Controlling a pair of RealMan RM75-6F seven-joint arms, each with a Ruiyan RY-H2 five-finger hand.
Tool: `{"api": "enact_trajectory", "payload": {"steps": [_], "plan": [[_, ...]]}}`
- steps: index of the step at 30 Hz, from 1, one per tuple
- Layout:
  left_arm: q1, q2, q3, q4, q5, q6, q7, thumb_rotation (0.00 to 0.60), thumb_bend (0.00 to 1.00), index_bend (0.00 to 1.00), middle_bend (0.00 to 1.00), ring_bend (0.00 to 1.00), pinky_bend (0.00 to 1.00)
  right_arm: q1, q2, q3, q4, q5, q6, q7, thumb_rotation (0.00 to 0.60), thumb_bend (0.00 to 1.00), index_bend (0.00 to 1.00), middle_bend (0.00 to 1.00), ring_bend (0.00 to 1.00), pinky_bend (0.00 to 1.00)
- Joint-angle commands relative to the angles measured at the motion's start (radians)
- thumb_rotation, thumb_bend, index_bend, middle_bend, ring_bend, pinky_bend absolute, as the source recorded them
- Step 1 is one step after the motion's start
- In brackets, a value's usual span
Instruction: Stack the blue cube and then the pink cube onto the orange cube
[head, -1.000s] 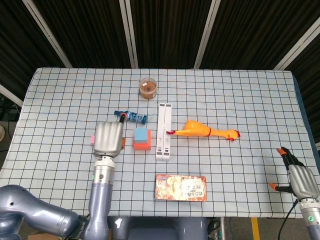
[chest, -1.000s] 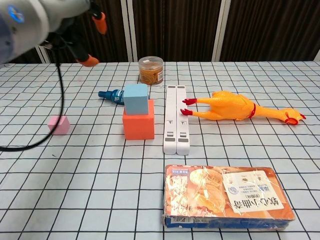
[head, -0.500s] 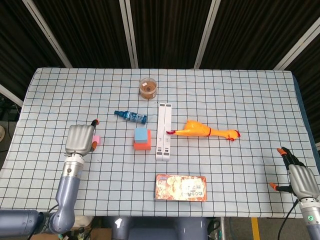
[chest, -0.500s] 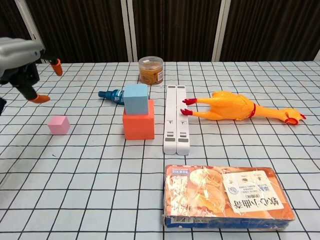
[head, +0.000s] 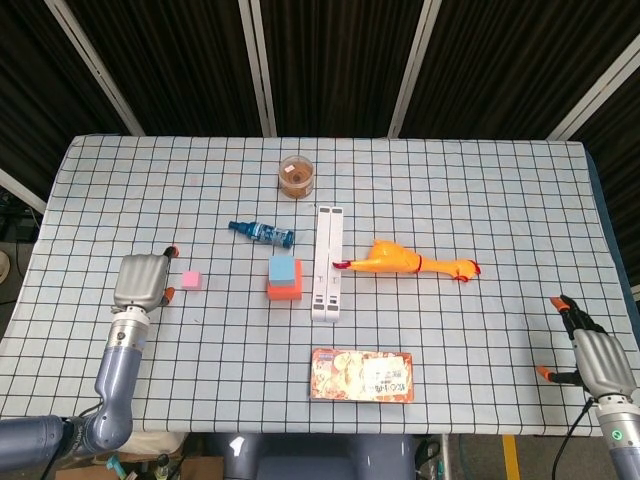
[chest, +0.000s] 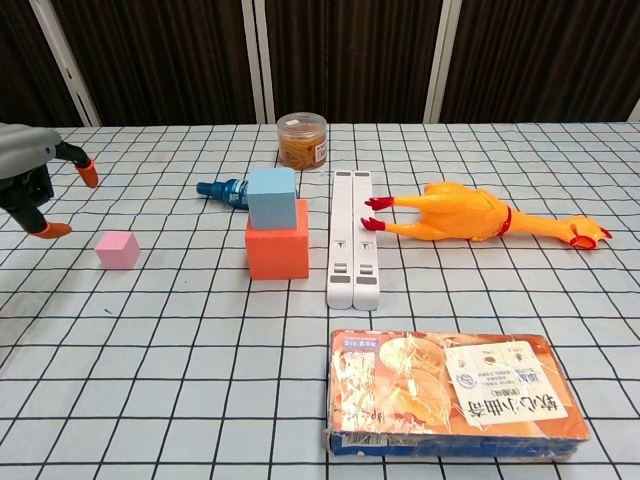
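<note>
Two hands are showing at the frame edges, neither one holding anything. At the left of the head view, the left hand (head: 141, 281) is hovering over the checked surface (head: 500, 190), fingers apart and empty, just left of the pink cube (head: 190, 279), which is sitting alone and apart from the hand. Right of it, near the middle of the frame, the blue cube (head: 283, 269) is resting on top of the orange cube (head: 285, 290). Just above the stack a small blue bottle (head: 261, 233) is lying on its side, and higher up a round jar (head: 296, 175) is standing. A long white bar (head: 327, 262) is lying beside the stack, then a rubber chicken (head: 410, 263), with a wrapped snack box (head: 362, 375) lower in the frame. At the lower right edge, the right hand (head: 597, 360) is hanging with fingers spread, empty.
</note>
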Motion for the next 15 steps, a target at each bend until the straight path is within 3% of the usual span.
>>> {"api": "enact_trajectory", "payload": {"steps": [1, 15], "plan": [[-0.002, -0.009, 0.002, 0.014, -0.004, -0.009, 0.002, 0.6, 0.33, 0.29, 0.91, 0.74, 0.75, 0.0, 0.0, -0.001, 0.0, 0.001, -0.001, -0.001, 0.6, 0.04, 0.07, 0.05, 0.15, 0.25], [-0.021, -0.079, -0.015, 0.129, -0.067, -0.066, 0.007, 0.6, 0.33, 0.29, 0.91, 0.74, 0.75, 0.003, -0.004, 0.0, 0.008, 0.009, -0.01, -0.003, 0.6, 0.04, 0.07, 0.05, 0.14, 0.25]]}}
